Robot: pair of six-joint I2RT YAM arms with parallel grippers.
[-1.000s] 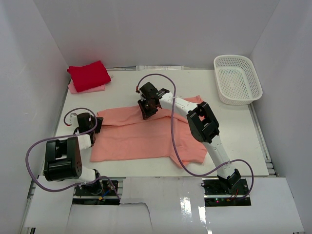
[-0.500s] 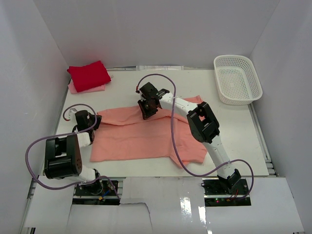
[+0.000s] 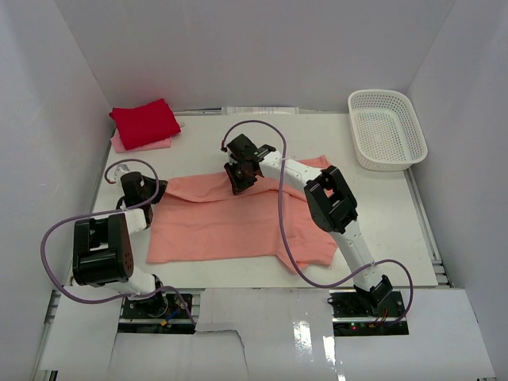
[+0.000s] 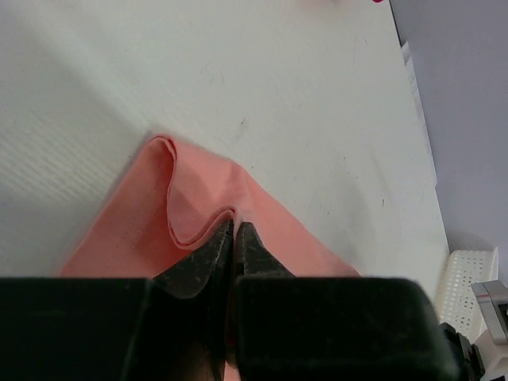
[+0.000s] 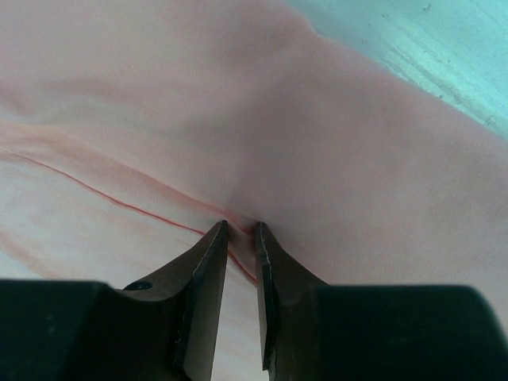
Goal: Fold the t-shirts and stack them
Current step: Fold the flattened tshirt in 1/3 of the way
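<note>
The salmon-pink t-shirt (image 3: 230,226) lies spread across the middle of the table, partly folded. My left gripper (image 3: 152,190) is shut on its far left corner; in the left wrist view the jaws (image 4: 236,225) pinch a curled edge of the shirt (image 4: 198,198) just above the table. My right gripper (image 3: 239,185) is shut on a ridge of cloth at the shirt's far edge, seen in the right wrist view (image 5: 240,228) on the shirt (image 5: 238,119). The bright red t-shirt (image 3: 144,122) lies folded on the pale pink t-shirt (image 3: 127,145) at the far left.
A white lattice basket (image 3: 386,128) stands at the far right corner. White walls close in the left, back and right sides. The table (image 3: 381,214) shows bare to the right of the shirt. Purple cables loop from both arms.
My left gripper has moved a little away from the bases, pulling the shirt's left corner with it. The right gripper has stayed put.
</note>
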